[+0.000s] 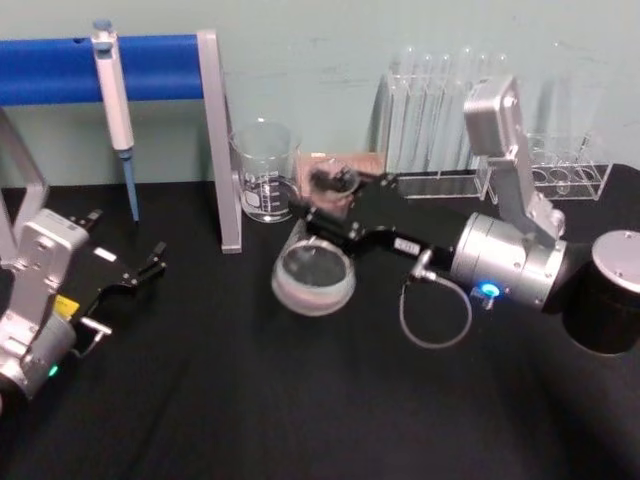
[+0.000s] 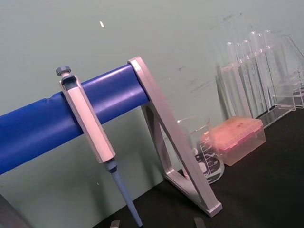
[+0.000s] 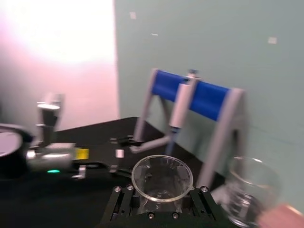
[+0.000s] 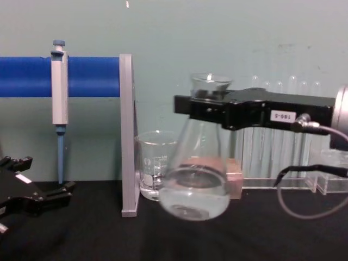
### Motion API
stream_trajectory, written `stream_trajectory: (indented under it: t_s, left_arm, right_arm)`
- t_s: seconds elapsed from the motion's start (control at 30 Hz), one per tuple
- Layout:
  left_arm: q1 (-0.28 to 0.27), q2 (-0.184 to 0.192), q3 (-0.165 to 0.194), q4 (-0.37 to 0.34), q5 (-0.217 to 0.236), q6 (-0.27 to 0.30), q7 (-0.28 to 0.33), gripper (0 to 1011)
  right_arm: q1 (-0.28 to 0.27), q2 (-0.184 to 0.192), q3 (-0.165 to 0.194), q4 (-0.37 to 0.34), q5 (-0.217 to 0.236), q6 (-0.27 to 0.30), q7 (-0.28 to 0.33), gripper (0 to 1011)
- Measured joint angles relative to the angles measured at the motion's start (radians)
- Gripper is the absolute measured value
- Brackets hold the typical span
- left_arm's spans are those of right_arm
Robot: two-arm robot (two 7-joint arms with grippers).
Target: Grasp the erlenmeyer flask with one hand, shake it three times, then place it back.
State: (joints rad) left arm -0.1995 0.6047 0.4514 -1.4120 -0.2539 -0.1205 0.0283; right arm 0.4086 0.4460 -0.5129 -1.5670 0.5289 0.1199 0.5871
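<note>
The erlenmeyer flask (image 4: 193, 185) is clear glass with a little clear liquid in its wide base. It hangs tilted above the black table, its base (image 1: 313, 275) swung toward me. My right gripper (image 4: 210, 109), the hand, is shut on the flask's narrow neck just below the flared rim. In the right wrist view the flask's round mouth (image 3: 161, 178) sits between the black fingers (image 3: 121, 199). My left gripper (image 1: 145, 268) rests open at the table's left, apart from the flask.
A graduated beaker (image 1: 265, 172) stands just behind the flask, beside the grey post of a blue-barred stand (image 1: 222, 150) holding a pipette (image 1: 115, 110). A pink box (image 2: 237, 137) and racks of test tubes (image 1: 440, 110) line the back. The dark cylinder (image 1: 612, 290) at the right is a joint of my right arm.
</note>
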Motion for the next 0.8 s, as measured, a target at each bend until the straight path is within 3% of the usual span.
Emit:
stream_trajectory:
  t_s: [0.4, 0.8]
  left_arm:
    - [0.000, 0.000, 0.000, 0.000, 0.000, 0.000, 0.000, 1001]
    - [0.000, 0.000, 0.000, 0.000, 0.000, 0.000, 0.000, 1001]
  right_arm:
    - [0.029, 0.032, -0.083, -0.011, 0.054, -0.029, 0.158, 453]
    - [0.064, 0.055, -0.140, -0.003, 0.086, -0.047, 0.245, 453]
